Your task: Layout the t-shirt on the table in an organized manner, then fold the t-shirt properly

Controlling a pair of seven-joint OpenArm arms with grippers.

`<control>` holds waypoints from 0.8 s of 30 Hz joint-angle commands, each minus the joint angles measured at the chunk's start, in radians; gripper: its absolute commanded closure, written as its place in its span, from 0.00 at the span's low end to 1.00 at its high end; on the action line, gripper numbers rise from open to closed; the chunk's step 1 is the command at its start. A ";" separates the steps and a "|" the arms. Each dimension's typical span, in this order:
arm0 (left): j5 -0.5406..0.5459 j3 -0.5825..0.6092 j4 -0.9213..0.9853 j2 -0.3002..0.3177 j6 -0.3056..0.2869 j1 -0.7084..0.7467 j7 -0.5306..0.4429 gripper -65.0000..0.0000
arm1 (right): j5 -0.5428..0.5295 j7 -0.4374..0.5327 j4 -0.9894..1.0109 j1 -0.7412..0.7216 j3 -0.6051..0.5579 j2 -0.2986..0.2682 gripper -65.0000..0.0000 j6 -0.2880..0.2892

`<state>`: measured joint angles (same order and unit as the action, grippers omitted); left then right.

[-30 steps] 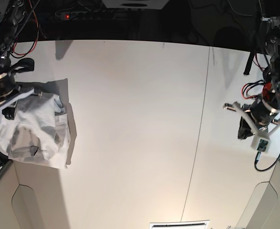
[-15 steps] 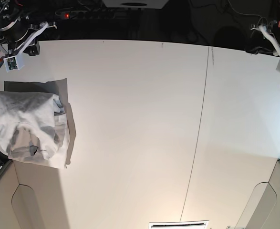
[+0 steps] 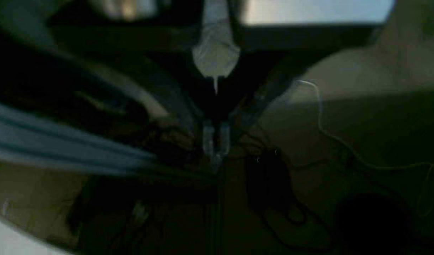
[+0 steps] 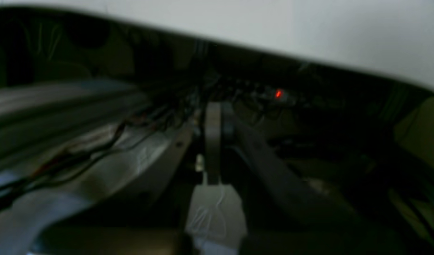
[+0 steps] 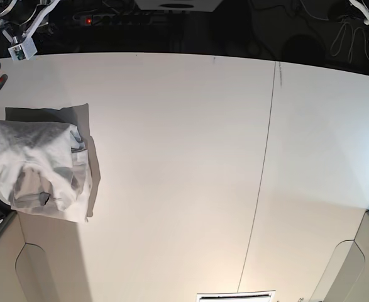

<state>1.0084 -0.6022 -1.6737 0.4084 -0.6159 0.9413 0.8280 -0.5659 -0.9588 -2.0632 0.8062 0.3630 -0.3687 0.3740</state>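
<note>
A: On the left side of the table, what is lying there?
B: The t-shirt is sitting folded in a compact bundle by that edge.
A: And the grippers?
B: The left gripper and right gripper are both staying pinched together, holding nothing, off beyond the table's far edge.

You are looking down at a wide, matte white table with a thin dark seam running from its far edge to its near edge, right of centre. Cut-out corners notch both near ends. The t-shirt lies on it, a white, wrinkled, folded bundle at your far left, close to that side edge. Apart from some tools at the left edge, the rest of the surface is bare white.
</note>
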 commanded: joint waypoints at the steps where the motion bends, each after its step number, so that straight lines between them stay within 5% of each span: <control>1: -0.006 0.028 0.032 0.007 -0.010 0.014 -0.047 1.00 | -0.020 0.008 0.022 0.009 -0.009 -0.020 1.00 0.010; 4: -0.141 0.168 0.172 0.007 -0.010 -0.001 -0.212 1.00 | -0.025 0.029 0.165 0.008 -0.091 -0.064 1.00 0.044; 7: -0.259 0.318 0.320 0.007 -0.010 -0.058 -0.344 1.00 | -0.014 0.159 0.323 -0.006 -0.217 -0.106 1.00 0.053; 16: -0.549 0.638 0.665 -0.077 0.019 -0.309 -0.622 1.00 | 0.092 0.396 0.737 -0.194 -0.541 -0.106 1.00 0.044; 19: -0.666 0.687 0.752 -0.130 0.114 -0.394 -0.653 1.00 | 0.190 0.417 0.855 -0.301 -0.610 -0.074 1.00 -0.053; 24: -0.776 0.719 0.900 -0.181 0.236 -0.498 -0.724 1.00 | 0.204 0.418 1.027 -0.467 -0.661 0.024 1.00 -0.288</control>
<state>0.2291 0.1146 -0.7692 0.2268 -0.3740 0.4301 0.1097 -0.3603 -0.5385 -1.0279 0.3347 -0.2974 -0.3397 0.0853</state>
